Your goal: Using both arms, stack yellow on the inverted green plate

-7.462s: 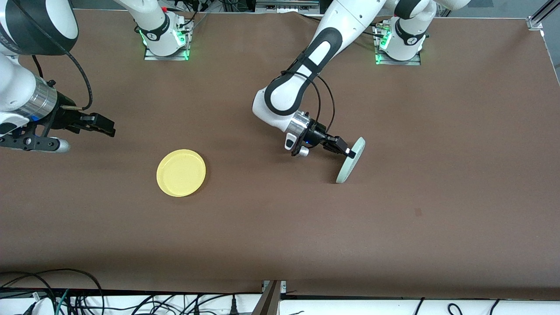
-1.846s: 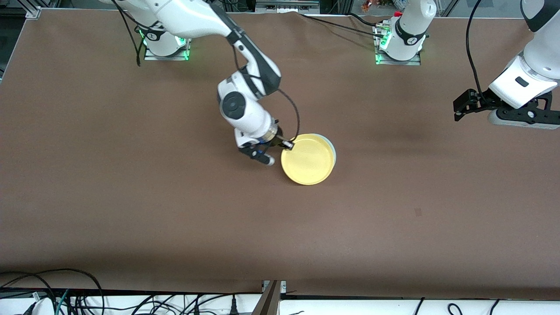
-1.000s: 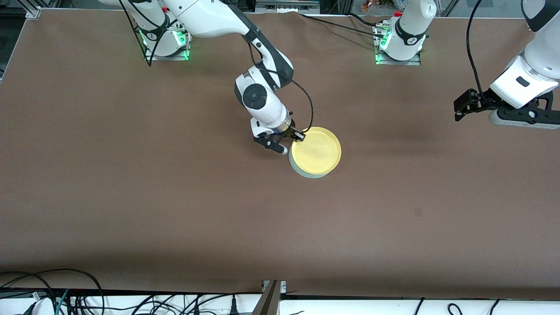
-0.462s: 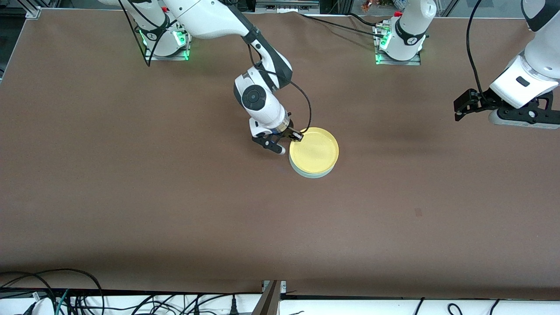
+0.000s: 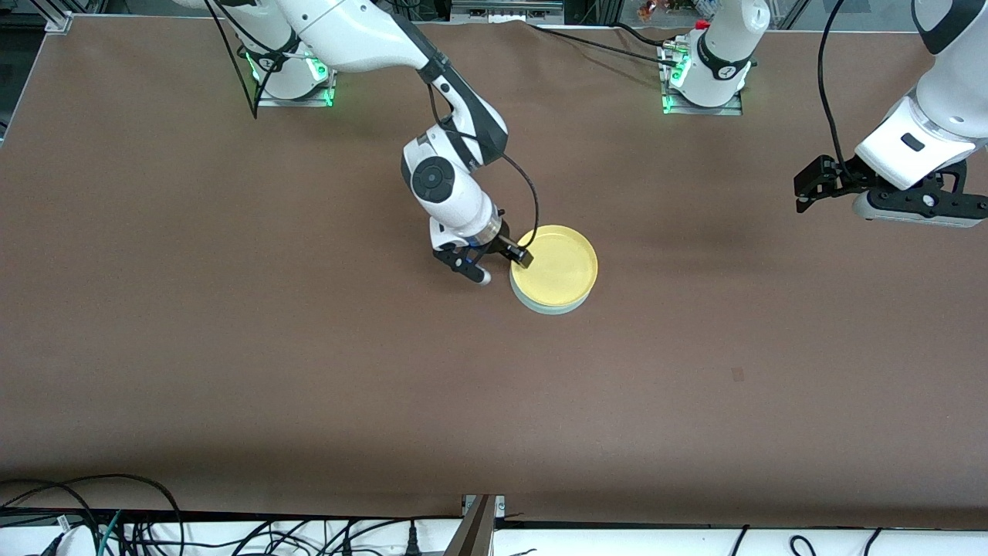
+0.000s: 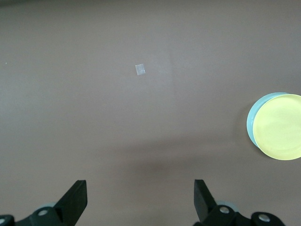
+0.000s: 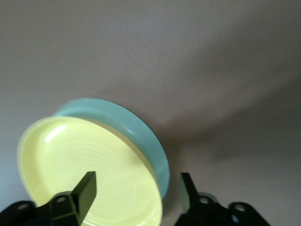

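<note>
I am viewing the yellow plate (image 5: 557,265) sitting right side up on top of the green plate (image 5: 540,303), near the middle of the brown table (image 5: 231,347). The green plate is lying upside down, rim against the table. Only a thin crescent of it is showing in the front view, along the edge nearer the front camera and toward the right arm's end of the table. The 2 plates are not perfectly concentric: the yellow plate is sitting slightly offset.

The right claw (image 5: 519,256) is positioned at the stack's rim, on the side toward the right arm's end of the table. In the right wrist view I am seeing its 2 fingers (image 7: 87,188) spread apart, straddling the rims of both plates. 1 finger is standing over the inside of the yellow plate (image 7: 84,165) and the other outside the wall of the green plate (image 7: 136,127). Neither finger appears to be pressing on a rim, so the claw is not pinching anything.

The left arm is waiting, with the left claw (image 5: 804,188) hanging over bare table at the left arm's end, well apart from the stack. In the left wrist view its fingers (image 6: 75,200) are spread wide with nothing between them. That view is also showing the 2 plates (image 6: 277,126) at its edge and a small pale square mark (image 6: 140,69) on the table surface.
</note>
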Action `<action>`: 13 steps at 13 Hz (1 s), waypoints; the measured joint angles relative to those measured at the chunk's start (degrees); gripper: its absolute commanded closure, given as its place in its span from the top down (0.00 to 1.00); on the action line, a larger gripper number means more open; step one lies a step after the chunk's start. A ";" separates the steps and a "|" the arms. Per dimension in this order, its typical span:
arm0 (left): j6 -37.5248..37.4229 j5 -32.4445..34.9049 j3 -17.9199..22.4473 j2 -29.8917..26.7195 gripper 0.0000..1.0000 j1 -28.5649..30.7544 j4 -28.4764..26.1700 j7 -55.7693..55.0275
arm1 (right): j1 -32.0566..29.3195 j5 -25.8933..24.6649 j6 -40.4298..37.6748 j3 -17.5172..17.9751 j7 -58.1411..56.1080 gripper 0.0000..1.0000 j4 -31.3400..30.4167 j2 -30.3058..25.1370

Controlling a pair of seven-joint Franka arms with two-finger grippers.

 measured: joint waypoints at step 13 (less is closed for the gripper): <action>-0.70 0.00 -1.17 0.00 1.00 -0.03 0.48 -0.03 | -1.91 -9.00 -28.21 -30.38 -7.66 1.00 2.74 -20.15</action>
